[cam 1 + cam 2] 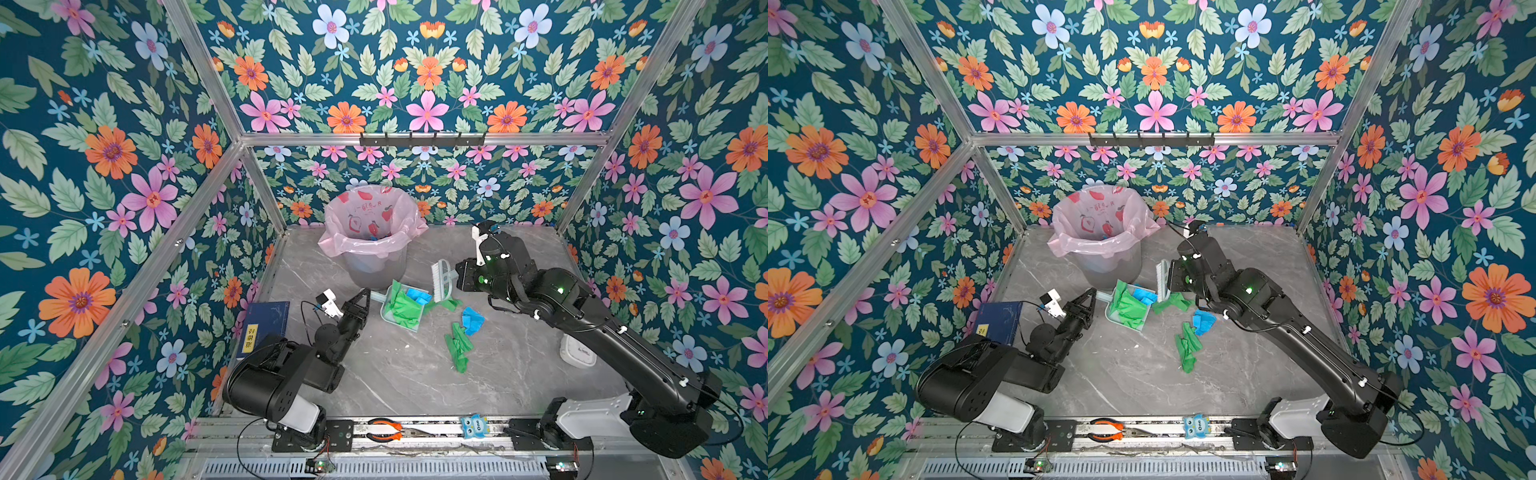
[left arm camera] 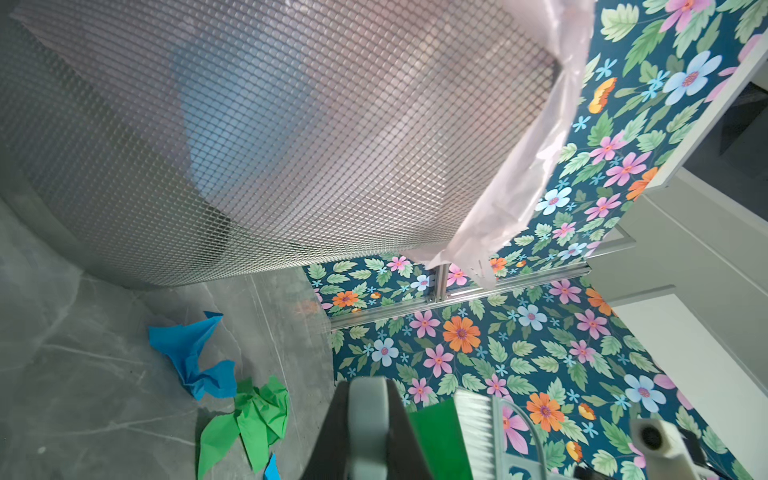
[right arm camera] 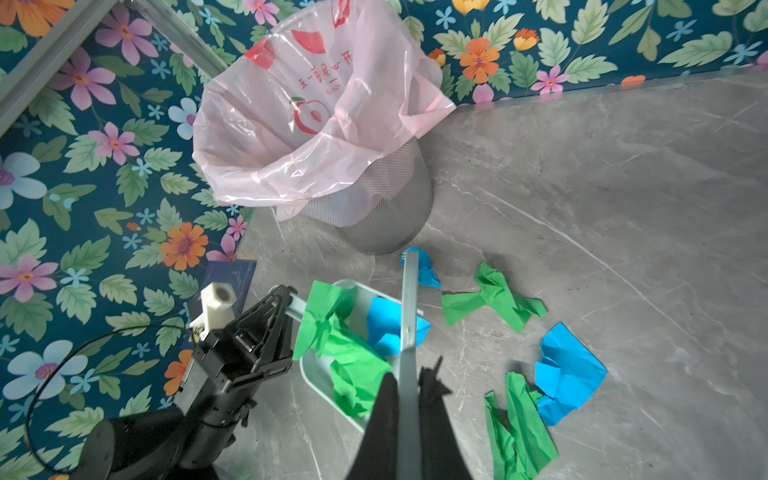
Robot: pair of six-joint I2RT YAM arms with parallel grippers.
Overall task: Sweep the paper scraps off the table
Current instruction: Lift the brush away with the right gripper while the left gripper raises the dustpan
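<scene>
The tabletop (image 1: 415, 374) is grey marble with white veins; the walls (image 1: 104, 166) are teal with pink, orange and pale-blue flowers. At the frame's centre show green scraps (image 1: 459, 347) and blue scraps (image 1: 473, 320), some in a pale mint dustpan (image 3: 316, 374). The grey mesh bin (image 1: 376, 270) wears a pink bag (image 1: 365, 220) printed red, possibly with fruit.

green scraps (image 1: 402, 308) in dustpan (image 1: 386, 318), brush (image 1: 441, 279) just beside

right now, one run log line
left tool: shut on dustpan; right tool: shut on brush; scraps: some in dustpan, some on table
</scene>
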